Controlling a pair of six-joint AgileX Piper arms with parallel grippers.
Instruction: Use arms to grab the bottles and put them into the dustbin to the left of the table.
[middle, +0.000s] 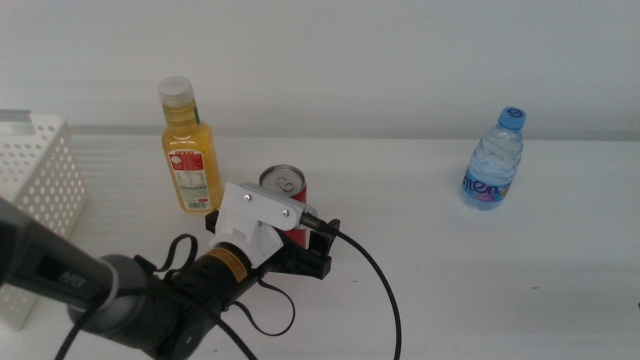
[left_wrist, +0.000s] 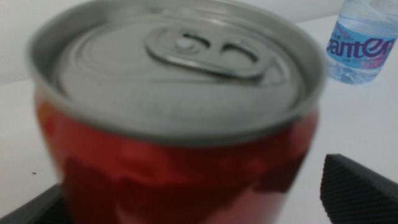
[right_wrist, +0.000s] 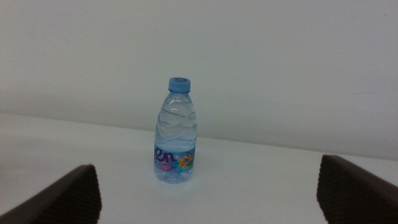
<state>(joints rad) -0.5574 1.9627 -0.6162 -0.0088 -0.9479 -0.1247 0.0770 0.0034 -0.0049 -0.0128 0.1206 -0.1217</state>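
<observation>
Standing between the left gripper's (middle: 300, 243) spread jaws, the red can (left_wrist: 180, 124).

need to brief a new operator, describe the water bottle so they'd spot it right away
On the white table, look to the far right side, well apart from the juice bottle and red can. The water bottle stands upright alone: small, clear, with a blue cap.

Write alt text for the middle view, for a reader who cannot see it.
The left gripper reaches in from the lower left with its jaws open around an upright red can on the white table. A juice bottle stands just behind, a white dustbin at far left, a water bottle at right.
</observation>
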